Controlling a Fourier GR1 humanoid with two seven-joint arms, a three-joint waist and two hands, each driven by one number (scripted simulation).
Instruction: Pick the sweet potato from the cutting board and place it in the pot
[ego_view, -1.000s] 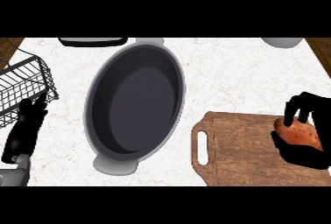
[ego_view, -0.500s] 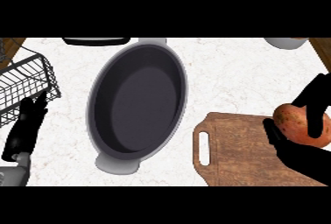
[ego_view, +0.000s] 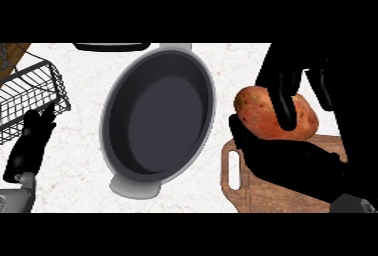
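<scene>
My right hand (ego_view: 295, 160) is shut on the orange-brown sweet potato (ego_view: 262, 112), fingers curled over its top and thumb under it. It holds the potato up close to the view, over the left end of the wooden cutting board (ego_view: 255, 192) and just right of the pot's rim. The dark oval pot (ego_view: 156, 117) with grey handles lies empty at the middle of the white counter. My left hand (ego_view: 31, 142) rests at the left edge beside a wire basket, fingers straight.
A black wire basket (ego_view: 26, 100) stands at the far left. A dark object (ego_view: 109, 46) sits at the top edge behind the pot. The board's slotted handle (ego_view: 234, 172) points toward the pot.
My right hand closed on the sweet potato, lifted it off the board and carried it left toward the pot. The left hand has not moved.
</scene>
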